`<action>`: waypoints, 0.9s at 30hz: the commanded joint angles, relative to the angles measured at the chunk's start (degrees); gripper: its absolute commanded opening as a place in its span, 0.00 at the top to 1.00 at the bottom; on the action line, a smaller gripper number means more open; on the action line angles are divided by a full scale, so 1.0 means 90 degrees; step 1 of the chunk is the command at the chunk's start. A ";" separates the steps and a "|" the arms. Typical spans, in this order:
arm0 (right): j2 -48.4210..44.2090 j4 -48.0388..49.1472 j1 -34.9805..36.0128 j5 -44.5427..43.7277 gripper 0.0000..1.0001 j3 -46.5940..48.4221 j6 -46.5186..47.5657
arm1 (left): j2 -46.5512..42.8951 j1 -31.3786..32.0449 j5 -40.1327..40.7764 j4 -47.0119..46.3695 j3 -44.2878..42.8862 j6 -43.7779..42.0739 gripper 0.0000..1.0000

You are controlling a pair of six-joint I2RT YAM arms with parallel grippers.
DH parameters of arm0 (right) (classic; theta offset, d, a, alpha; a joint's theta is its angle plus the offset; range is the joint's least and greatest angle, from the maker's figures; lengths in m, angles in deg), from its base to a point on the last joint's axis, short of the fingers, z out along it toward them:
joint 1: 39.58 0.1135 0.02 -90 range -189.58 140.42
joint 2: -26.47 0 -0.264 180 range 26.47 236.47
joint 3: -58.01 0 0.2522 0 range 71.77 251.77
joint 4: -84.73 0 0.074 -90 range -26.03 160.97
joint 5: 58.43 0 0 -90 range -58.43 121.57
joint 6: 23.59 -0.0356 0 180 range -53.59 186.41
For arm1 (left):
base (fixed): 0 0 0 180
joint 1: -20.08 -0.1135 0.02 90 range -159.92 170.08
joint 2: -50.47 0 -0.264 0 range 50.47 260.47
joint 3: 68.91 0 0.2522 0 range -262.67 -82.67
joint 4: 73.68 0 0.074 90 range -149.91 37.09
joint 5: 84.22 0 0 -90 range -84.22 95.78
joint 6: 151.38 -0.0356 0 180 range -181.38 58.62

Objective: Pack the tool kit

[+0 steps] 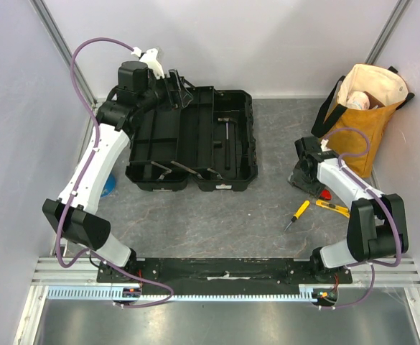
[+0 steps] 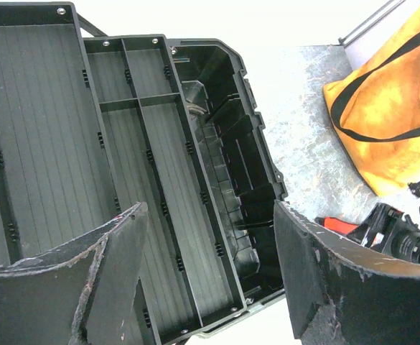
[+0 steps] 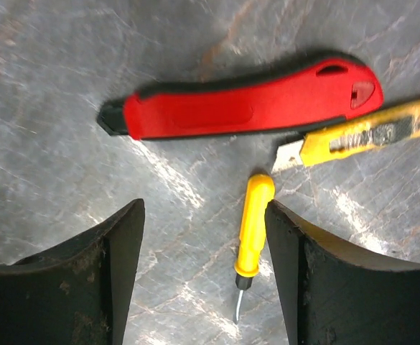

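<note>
Yellow screwdriver (image 3: 255, 230) lies off-centre below our right claw (image 3: 204, 215), jaws open and empty, shaft parallel to them

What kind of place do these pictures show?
Probably a robot test cell, not a workshop: plain white walls enclose a grey table, and the left arm and right arm are mounted on an aluminium rail.

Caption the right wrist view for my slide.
Open right gripper over a yellow screwdriver, red-handled tool and yellow knife.

left arm (image 1: 102, 158), right arm (image 1: 342, 180): white shells, black joints | cables (image 1: 73, 65): purple | jaws: black, scuffed
</note>
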 commanded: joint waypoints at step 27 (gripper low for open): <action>-0.0882 0.1289 -0.0333 0.0754 1.00 -0.0691 0.0035 | -0.0503 -0.0720 -0.0297 -0.0309 0.0122 0.0655 0.23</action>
